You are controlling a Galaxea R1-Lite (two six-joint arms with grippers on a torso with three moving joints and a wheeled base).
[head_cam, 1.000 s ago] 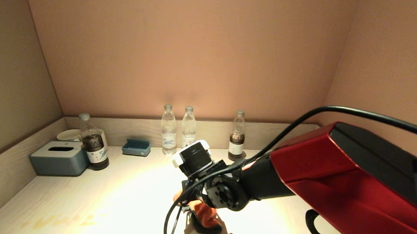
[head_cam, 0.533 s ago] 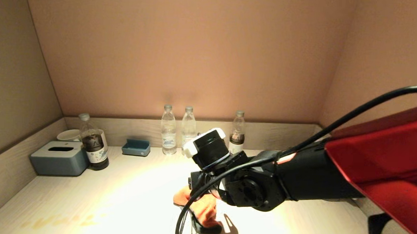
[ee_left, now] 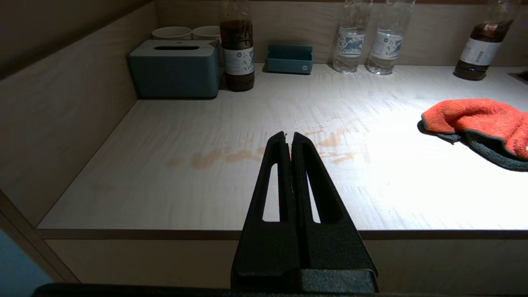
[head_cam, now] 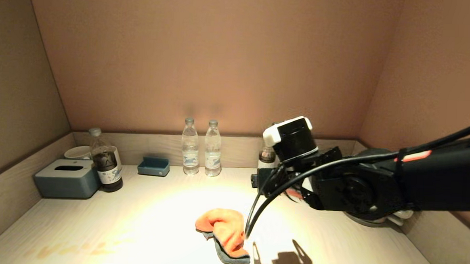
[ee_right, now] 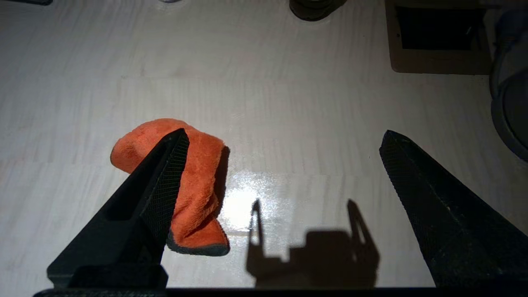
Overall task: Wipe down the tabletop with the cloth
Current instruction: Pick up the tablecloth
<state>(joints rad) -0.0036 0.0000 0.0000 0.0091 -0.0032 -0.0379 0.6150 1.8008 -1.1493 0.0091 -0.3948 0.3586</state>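
Note:
The orange cloth point(head_cam: 222, 230) with a grey underside lies crumpled on the pale wooden tabletop point(head_cam: 136, 215), near the front middle. It also shows in the left wrist view point(ee_left: 478, 117) and the right wrist view point(ee_right: 198, 181). My right gripper point(ee_right: 284, 133) is open and empty. It hangs above the table to the right of the cloth and holds nothing. My right arm point(head_cam: 347, 188) reaches in from the right. My left gripper point(ee_left: 288, 134) is shut and empty, parked off the table's front edge. A brownish stain point(ee_left: 231, 156) marks the front left of the table point(head_cam: 67, 249).
Along the back wall stand two clear water bottles point(head_cam: 201, 148), a dark bottle point(head_cam: 266, 159), a blue tray point(head_cam: 153, 166), another dark bottle point(head_cam: 106, 162), a grey-blue tissue box point(head_cam: 67, 178) and cups point(head_cam: 77, 152). A square recess point(ee_right: 437, 39) sits at the back right.
My right gripper has let go of the cloth, risen and swung right and back. The cloth now lies free on the table.

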